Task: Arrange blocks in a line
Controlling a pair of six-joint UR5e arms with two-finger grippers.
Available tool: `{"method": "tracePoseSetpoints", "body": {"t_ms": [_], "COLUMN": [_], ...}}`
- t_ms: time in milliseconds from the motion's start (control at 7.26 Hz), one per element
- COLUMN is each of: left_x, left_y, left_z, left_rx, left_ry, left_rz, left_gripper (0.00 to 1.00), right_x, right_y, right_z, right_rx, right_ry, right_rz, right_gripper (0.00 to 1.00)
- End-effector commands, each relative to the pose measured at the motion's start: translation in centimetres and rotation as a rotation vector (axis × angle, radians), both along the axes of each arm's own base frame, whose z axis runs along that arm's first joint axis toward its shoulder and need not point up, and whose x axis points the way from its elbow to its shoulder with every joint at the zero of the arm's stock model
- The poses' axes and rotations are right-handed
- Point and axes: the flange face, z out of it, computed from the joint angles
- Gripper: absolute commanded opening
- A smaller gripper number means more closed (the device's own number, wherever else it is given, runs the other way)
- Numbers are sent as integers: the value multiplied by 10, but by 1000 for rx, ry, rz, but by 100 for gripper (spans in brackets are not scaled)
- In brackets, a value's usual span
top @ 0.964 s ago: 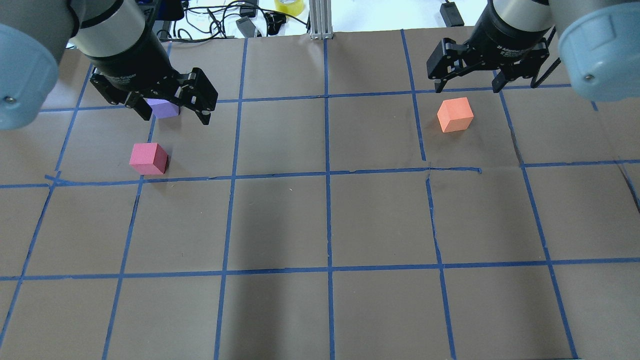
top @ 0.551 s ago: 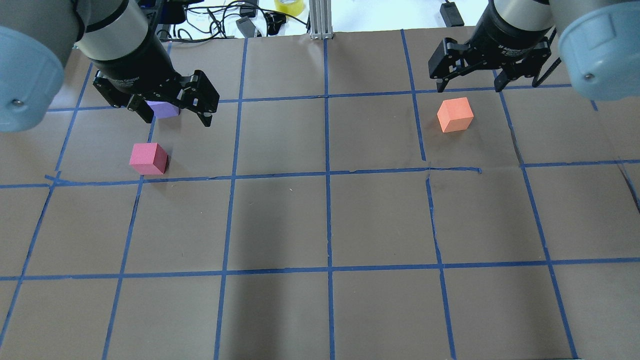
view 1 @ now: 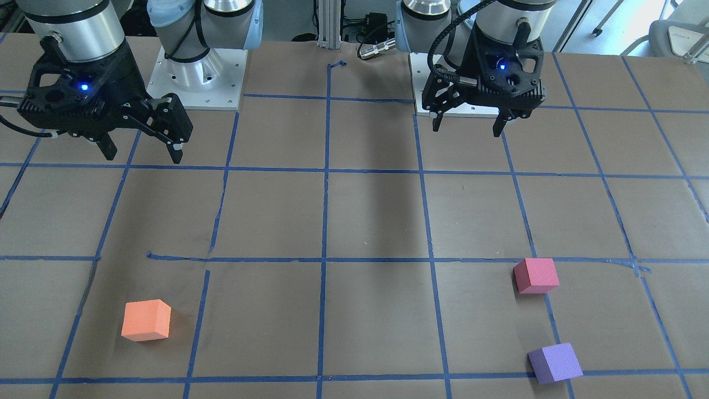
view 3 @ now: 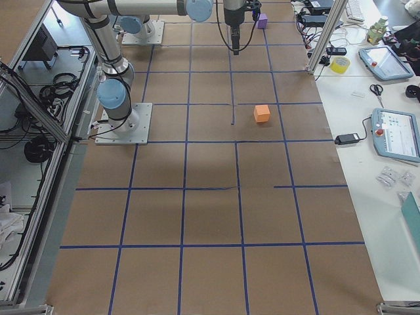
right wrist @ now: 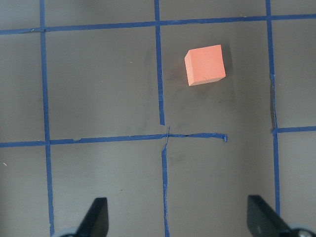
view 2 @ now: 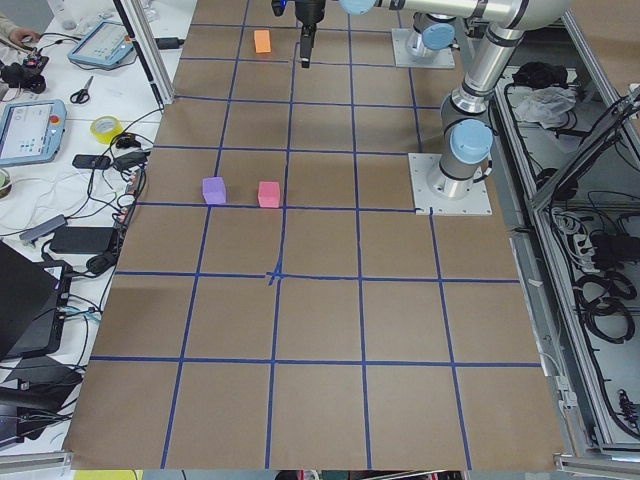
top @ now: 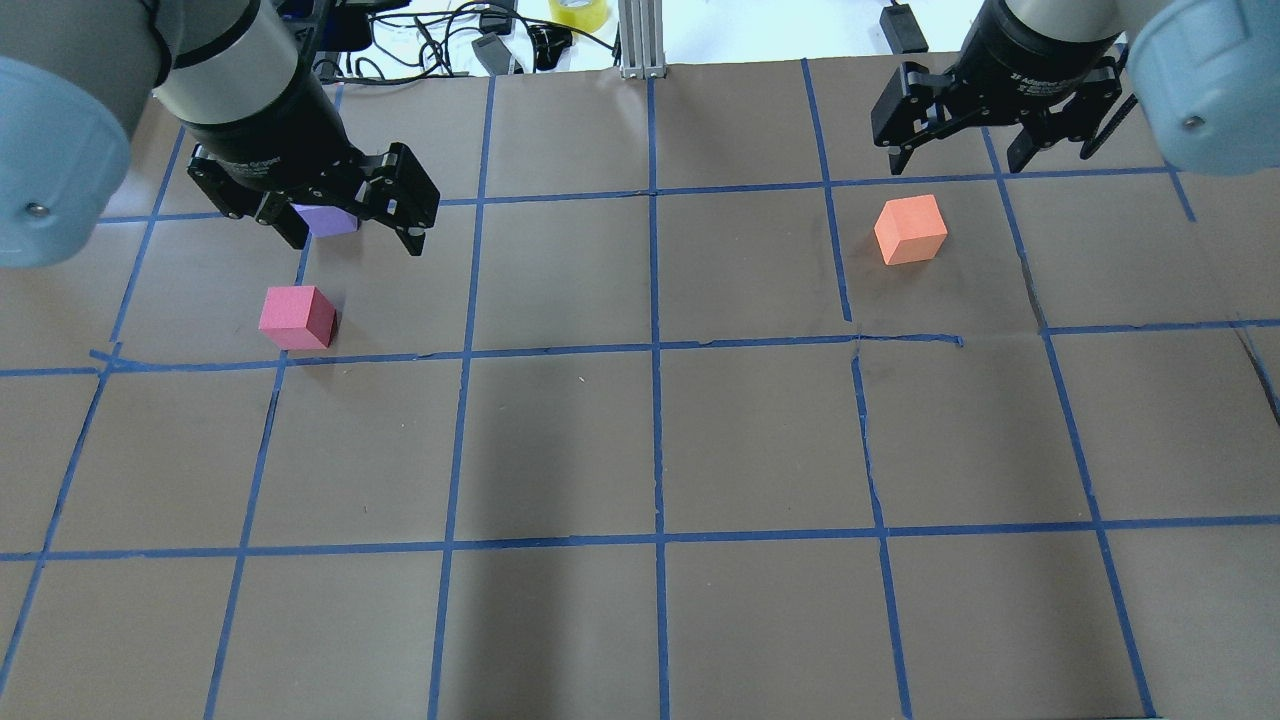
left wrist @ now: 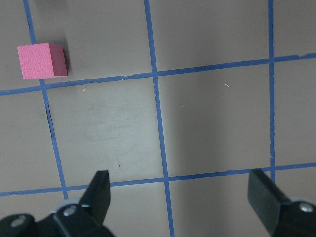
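Note:
The orange block [top: 910, 229] sits on the table's right half and shows in the right wrist view [right wrist: 205, 64]. The pinkish red block [top: 297, 317] sits on the left half, also in the left wrist view [left wrist: 42, 60]. The purple block [view 1: 554, 362] lies just beyond it, partly hidden under my left gripper in the overhead view [top: 325, 219]. My left gripper [top: 355, 235] is open and empty, held high above the table. My right gripper [top: 958, 165] is open and empty, high above the table near the orange block.
Brown paper with a blue tape grid [top: 655, 350] covers the table. Cables, a yellow tape roll [top: 578, 12] and an aluminium post [top: 640, 40] stand at the far edge. The arms' base plates [view 1: 194, 72] are on the robot's side.
My right gripper has shifted a little up and to the right in the overhead view. My left gripper has barely moved. The blocks have not moved.

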Motion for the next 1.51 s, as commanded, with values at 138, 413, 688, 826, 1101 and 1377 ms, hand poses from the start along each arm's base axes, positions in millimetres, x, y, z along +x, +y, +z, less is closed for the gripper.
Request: {"method": "tracePoseSetpoints", "body": {"t_ms": [138, 413, 688, 826, 1101, 1377], "left_x": [1, 1, 1, 3, 2, 1], "left_y": [1, 2, 2, 1, 2, 2], "left_z": [1, 3, 4, 3, 2, 2], "left_rx": [-2, -6, -8, -7, -5, -5], "left_ry": [0, -1, -1, -9, -2, -1], "left_rz": [-7, -9, -6, -8, -4, -1], "left_gripper": [100, 100, 100, 100, 100, 100], "right_x": [0, -2, -15, -19, -75, -92], "right_y": [0, -20, -102, -145, -178, -204], "right_z": [-1, -22, -45, -76, -122, -202], "right_rx": [1, 26, 33, 65, 88, 158], "right_ry": [3, 1, 3, 4, 12, -8], "right_rz": [1, 3, -18, -19, 103, 103], "right_gripper": [100, 100, 100, 100, 100, 100]}}
